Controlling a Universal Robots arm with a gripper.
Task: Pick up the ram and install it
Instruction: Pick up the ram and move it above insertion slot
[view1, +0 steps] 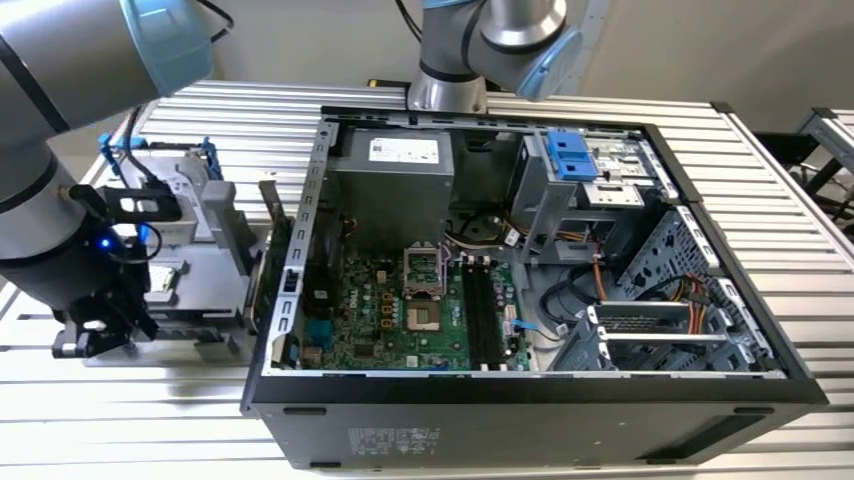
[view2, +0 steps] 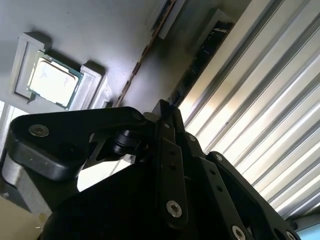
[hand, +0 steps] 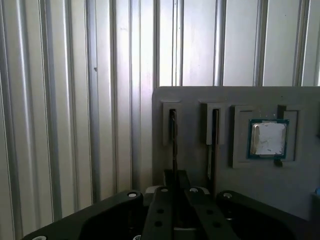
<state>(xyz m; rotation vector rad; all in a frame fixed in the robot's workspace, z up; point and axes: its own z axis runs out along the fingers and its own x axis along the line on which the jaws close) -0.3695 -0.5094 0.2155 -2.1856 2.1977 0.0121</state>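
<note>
Black jointed fingers (hand: 183, 179) pinch thin dark ram (hand: 174, 145), edge-on over slotted matte-grey holder (hand: 190, 97) carrying square silver-capped processor (hand: 268, 138); ribbed aluminium counter (view1: 781, 170); open steel case (view1: 534, 415) centre frame, exterior view.

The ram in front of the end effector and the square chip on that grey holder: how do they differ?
The ram is held on edge over a narrow slot, a thin dark line; the square chip lies flat in a square recess. The ram is long and narrow; the chip is square, silver with a green rim. The ram lines up with the end effector; the chip sits aside. Only the chip rests in the grey holder.
</note>
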